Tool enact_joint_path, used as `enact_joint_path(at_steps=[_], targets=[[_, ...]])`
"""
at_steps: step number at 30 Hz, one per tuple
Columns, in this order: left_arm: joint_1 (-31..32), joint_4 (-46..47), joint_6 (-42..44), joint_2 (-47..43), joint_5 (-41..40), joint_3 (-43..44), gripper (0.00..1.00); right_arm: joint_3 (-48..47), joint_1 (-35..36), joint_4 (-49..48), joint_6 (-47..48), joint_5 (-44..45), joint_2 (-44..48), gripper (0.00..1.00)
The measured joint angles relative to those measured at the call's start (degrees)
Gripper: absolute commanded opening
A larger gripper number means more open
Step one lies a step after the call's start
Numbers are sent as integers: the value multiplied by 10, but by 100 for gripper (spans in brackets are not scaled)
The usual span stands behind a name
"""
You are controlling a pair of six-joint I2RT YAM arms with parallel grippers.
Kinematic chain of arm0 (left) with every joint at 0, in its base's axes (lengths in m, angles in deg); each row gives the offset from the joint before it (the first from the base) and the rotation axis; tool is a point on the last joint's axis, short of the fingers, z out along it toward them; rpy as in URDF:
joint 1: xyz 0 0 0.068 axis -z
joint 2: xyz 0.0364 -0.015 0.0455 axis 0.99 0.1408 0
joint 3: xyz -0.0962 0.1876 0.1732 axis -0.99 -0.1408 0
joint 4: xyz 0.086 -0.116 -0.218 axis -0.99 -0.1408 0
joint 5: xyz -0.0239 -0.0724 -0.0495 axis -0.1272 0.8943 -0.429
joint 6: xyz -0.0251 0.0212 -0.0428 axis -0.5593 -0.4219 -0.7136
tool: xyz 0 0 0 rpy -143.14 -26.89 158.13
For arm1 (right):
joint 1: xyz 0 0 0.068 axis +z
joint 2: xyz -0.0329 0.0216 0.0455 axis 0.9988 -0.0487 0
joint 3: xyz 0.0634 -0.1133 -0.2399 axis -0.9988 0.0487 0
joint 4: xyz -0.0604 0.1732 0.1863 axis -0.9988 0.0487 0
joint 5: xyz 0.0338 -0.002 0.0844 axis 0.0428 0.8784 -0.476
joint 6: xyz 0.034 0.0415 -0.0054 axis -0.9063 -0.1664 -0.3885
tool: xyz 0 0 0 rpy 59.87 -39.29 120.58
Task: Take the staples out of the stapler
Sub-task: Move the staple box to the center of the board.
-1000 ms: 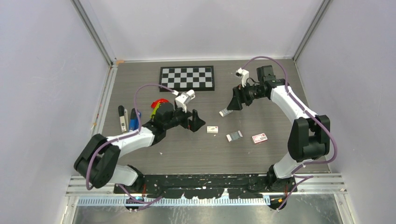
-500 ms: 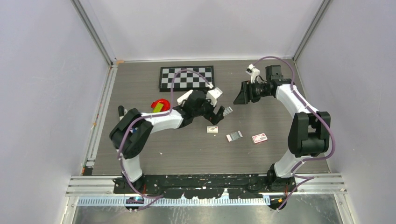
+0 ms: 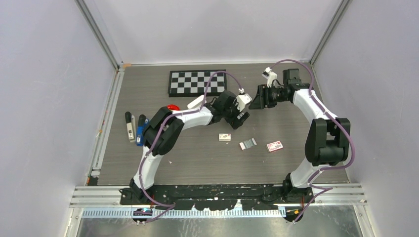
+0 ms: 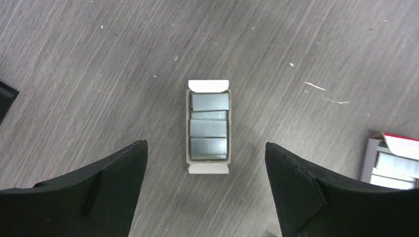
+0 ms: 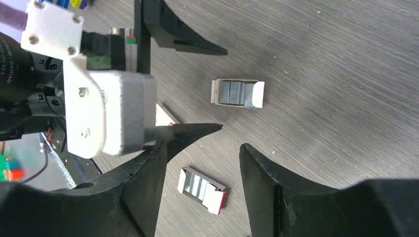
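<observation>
Your grey wood-grain table [image 3: 197, 163] sits inside plain white walls. The blue stapler [image 3: 141, 129] lies at its left side, just beside a white stapler [image 3: 130, 126] and well apart from both claws. Your left gripper [image 4: 206, 144] is spread wide above an open staple box [image 4: 209, 127] mid-table. Your right gripper [image 5: 202, 148] hovers near it, jaws apart, gripping nothing.

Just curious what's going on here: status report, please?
Left gripper open, hovering over open staple box. Right gripper open, empty. Blue stapler lies untouched far left, beside white stapler. Nothing covers it.
</observation>
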Motion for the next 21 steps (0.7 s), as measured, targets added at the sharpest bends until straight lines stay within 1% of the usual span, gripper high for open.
enact_joint_path(at_steps=[4,8,12,14,19,21], targets=[[0,-43,6,30,-19,51,83,0,0,0,-2,0,-3,60],[0,-76,15,52,-25,89,77,0,0,0,-2,0,-3,60],[0,-97,15,63,-22,106,73,0,0,0,-2,0,-3,60],[0,-104,14,67,-18,110,63,0,0,0,-2,0,-3,60],[0,-117,15,78,-10,130,60,0,-11,0,-2,-1,-3,60],[0,-121,15,83,-7,139,55,0,-16,0,-2,-1,-3,60]])
